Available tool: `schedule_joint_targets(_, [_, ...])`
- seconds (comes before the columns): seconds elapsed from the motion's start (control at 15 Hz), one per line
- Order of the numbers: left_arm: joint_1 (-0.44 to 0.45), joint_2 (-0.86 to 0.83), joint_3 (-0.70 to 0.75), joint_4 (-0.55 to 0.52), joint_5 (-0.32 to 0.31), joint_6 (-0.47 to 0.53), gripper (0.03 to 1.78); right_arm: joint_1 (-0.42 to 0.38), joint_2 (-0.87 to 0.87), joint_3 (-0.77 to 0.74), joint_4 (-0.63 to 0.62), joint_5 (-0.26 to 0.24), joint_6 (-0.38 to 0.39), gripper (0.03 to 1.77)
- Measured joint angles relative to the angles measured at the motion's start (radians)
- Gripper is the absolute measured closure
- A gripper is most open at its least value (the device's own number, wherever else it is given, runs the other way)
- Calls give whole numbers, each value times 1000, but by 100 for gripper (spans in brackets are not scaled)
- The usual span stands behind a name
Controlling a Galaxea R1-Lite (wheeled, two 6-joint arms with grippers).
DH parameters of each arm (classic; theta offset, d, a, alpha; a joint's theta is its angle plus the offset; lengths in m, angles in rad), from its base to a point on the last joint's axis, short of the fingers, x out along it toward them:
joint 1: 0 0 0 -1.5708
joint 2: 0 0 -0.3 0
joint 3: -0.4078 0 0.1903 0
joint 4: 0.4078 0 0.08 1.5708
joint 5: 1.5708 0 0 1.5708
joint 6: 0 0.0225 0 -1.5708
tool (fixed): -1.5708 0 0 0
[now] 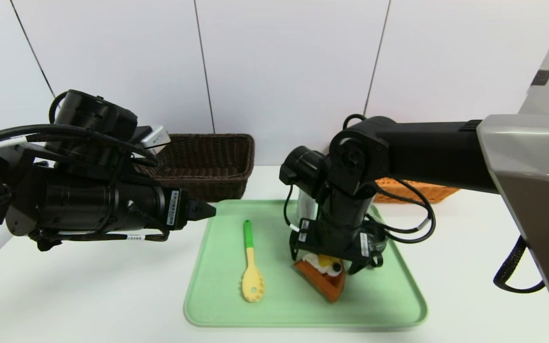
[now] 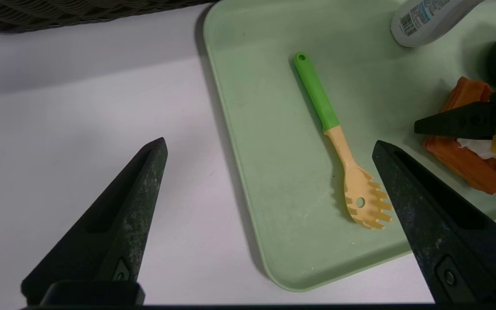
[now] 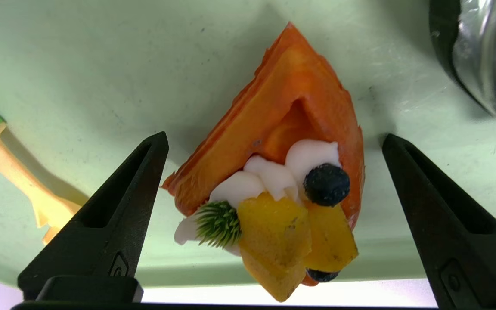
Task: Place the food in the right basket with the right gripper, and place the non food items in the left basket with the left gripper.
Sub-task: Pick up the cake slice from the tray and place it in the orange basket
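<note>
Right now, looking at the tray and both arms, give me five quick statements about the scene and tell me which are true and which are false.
1. The right gripper is open, with a finger on either side of the cake wedge. True.
2. The yellow spoon with the green handle lies in the dark brown basket. False: it lies on the green tray.
3. The left gripper holds the spoon. False: it is open and holds nothing, short of the spoon.
4. The cake wedge lies on the green tray. True.
5. The white bottle is inside the orange-tan basket. False: it is on the tray.
</note>
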Motion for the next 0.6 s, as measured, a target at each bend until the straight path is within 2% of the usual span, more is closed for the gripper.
schedule_joint_targets(0.27, [0,7,-6,0,0,1,12,-2,2,0,1,7,3,69])
schedule_joint_targets(0.4, [-1,6,-7,0,0,0,12,-2,0,0,1,10,4,85])
schedule_joint_targets(0.6, [0,2,-5,2,-1,-4,12,14,-18,1,11,28,7,96])
